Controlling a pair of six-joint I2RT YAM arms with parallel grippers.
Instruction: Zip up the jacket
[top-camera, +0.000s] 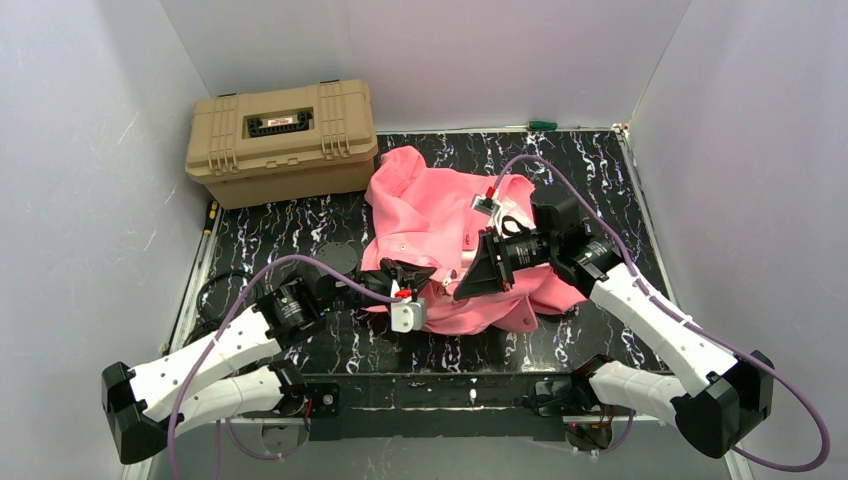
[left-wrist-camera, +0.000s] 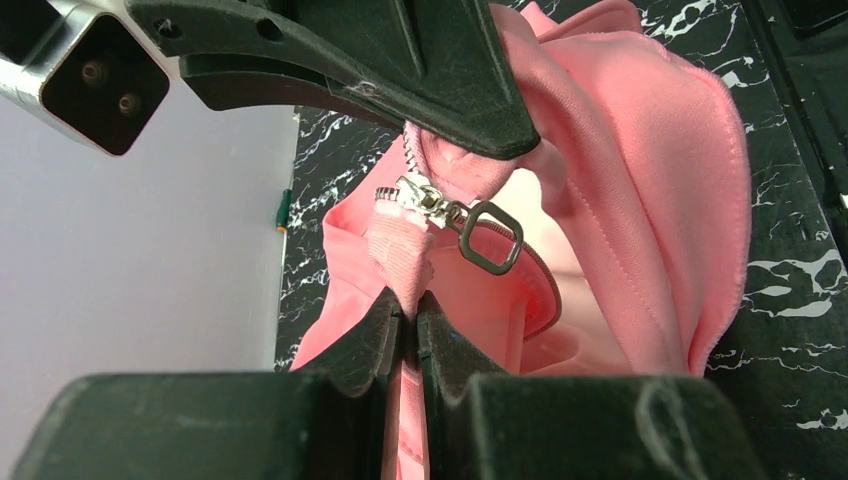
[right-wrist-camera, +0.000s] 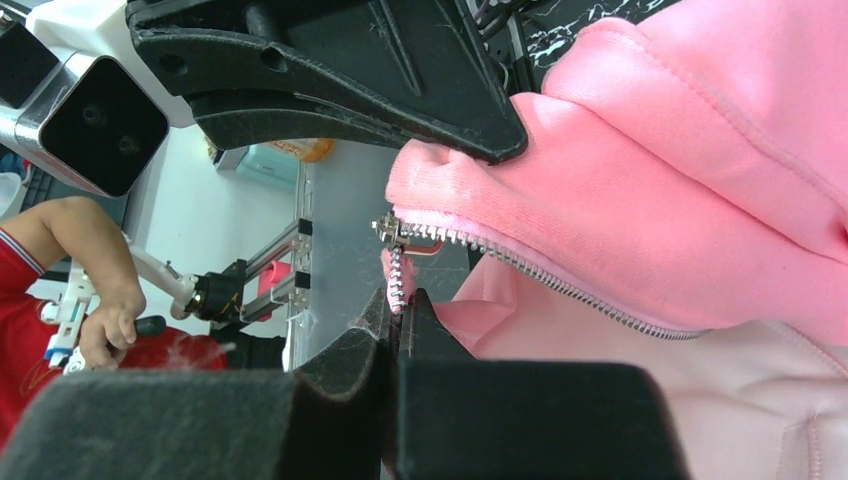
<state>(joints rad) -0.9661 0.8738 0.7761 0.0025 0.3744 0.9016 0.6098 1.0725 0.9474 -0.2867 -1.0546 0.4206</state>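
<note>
The salmon-pink jacket (top-camera: 440, 225) lies crumpled on the black marbled table, with its near hem lifted. My left gripper (top-camera: 408, 283) is at the jacket's near left edge, shut on the pink zipper tape (left-wrist-camera: 405, 265) just below the silver slider (left-wrist-camera: 425, 200) with its square pull ring (left-wrist-camera: 492, 237). My right gripper (top-camera: 470, 280) comes in from the right, shut on the toothed zipper strip (right-wrist-camera: 398, 275) under the slider end (right-wrist-camera: 395, 232). The two grippers are close together at the zipper's bottom end.
A tan hard case (top-camera: 280, 140) stands at the back left, touching the table's edge. A green-handled tool (top-camera: 540, 125) lies at the back rim. White walls close in the left, right and back. A person's arm in red (right-wrist-camera: 60, 270) shows beyond the table.
</note>
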